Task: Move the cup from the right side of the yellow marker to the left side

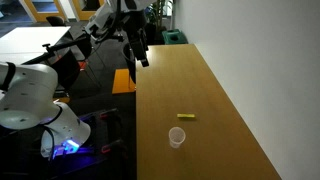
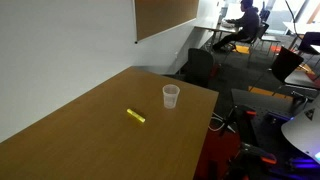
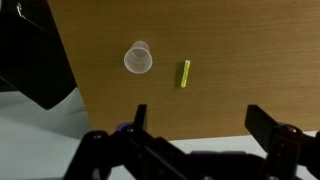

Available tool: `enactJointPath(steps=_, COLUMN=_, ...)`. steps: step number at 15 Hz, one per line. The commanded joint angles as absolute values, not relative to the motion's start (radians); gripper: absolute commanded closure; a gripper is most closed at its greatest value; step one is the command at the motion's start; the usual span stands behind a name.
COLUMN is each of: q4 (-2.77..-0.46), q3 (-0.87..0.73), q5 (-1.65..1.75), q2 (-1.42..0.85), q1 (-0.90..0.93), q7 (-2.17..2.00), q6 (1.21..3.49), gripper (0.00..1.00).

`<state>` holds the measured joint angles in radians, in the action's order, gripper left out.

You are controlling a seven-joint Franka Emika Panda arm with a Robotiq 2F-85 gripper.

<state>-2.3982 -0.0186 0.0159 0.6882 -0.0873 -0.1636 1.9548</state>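
Observation:
A small translucent whitish cup [image 1: 177, 137] stands upright on the wooden table; it also shows in the other exterior view [image 2: 171, 96] and in the wrist view [image 3: 138, 58]. The short yellow marker [image 1: 184, 117] lies flat close to it, also seen in the other exterior view [image 2: 136, 116] and in the wrist view [image 3: 184, 74]. My gripper [image 1: 141, 55] hangs high above the table's far end, well away from both. In the wrist view its fingers [image 3: 198, 122] are spread wide apart and hold nothing.
The long wooden table [image 1: 200, 100] runs beside a white wall [image 1: 260, 60]. Chairs and desks stand beyond its far end [image 1: 170, 38]. Office chairs [image 2: 200, 65] and a seated person [image 2: 240, 20] are past the table's edge.

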Motion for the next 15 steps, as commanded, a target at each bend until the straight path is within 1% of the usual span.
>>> enactJointPath(steps=1, q4=-2.396, q3=-0.016, q5=0.014, q2=0.687, q1=-0.091, q7=-0.161, q6=1.953, gripper=0.0)
enactJointPath(steps=5, q4=-2.396, q3=-0.016, q5=0.014, q2=0.687, q1=-0.091, q7=-0.161, q6=1.953, gripper=0.0)
enactJointPath(steps=9, q4=-2.401, q3=-0.023, q5=0.056, q2=0.68, q1=-0.098, q7=-0.123, q6=2.011, gripper=0.0)
enactJointPath(steps=15, q4=-2.39, q3=-0.111, q5=0.096, q2=0.558, q1=-0.089, q7=0.044, q6=2.142, gripper=0.0)
